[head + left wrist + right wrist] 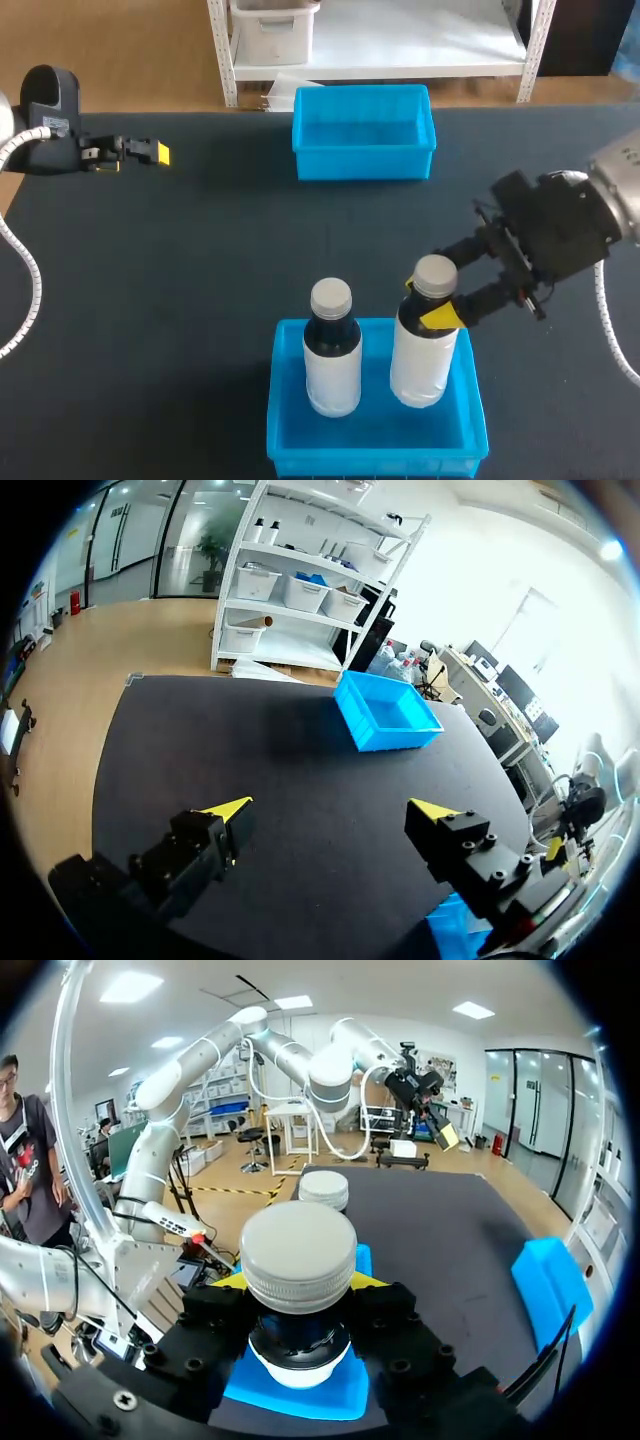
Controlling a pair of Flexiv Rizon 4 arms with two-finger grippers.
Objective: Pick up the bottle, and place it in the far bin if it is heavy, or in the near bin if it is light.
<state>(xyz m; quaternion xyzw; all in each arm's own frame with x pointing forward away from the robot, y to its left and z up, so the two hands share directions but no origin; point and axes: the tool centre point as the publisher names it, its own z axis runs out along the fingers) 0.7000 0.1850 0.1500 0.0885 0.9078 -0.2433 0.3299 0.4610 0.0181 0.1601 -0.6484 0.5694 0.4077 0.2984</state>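
One grey-capped, white-labelled bottle (424,360) is held slightly tilted at the near blue plastic bin (276,400), right of a second bottle (332,360). I'm pinching its neck from both sides with my right gripper (432,298) fingers; my left gripper (332,807), fingers spread, is hanging well apart.

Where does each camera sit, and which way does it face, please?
Head view: above and behind, looking down on the table; left arm and right arm show, right fingers gripping a grey-capped, white-labelled bottle at the near blue plastic bin.
Left wrist view: on the left arm, facing the far blue plastic bin past its open left fingers.
Right wrist view: on the right arm, facing that bottle's cap between its fingers.
Shared: all three show the far bin.
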